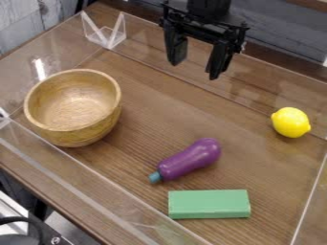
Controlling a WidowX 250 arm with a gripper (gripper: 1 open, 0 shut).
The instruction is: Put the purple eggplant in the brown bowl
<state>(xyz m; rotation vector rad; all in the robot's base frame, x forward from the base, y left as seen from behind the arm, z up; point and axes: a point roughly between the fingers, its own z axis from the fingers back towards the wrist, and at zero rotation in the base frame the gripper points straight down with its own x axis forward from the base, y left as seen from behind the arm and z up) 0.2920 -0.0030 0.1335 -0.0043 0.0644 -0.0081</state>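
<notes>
Black gripper hung above wooden tabletop, pointing down, jaws spread apart, nothing between them. Small glossy purple eggplant with teal stem cap lay on tabletop well below jaws in frame, untouched, stem end toward lower left. Round light-brown wooden bowl sat left of and below jaws, empty. Yellow lemon lay right of jaws. Flat green rectangular block lay just beyond eggplant, farthest from jaws.

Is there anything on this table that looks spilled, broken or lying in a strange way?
Nothing stands out. The brown bowl sits upright and empty, the purple eggplant lies on its side between it and the green block, and the lemon rests apart at the right. The open pincer hangs above, holding nothing.
</notes>
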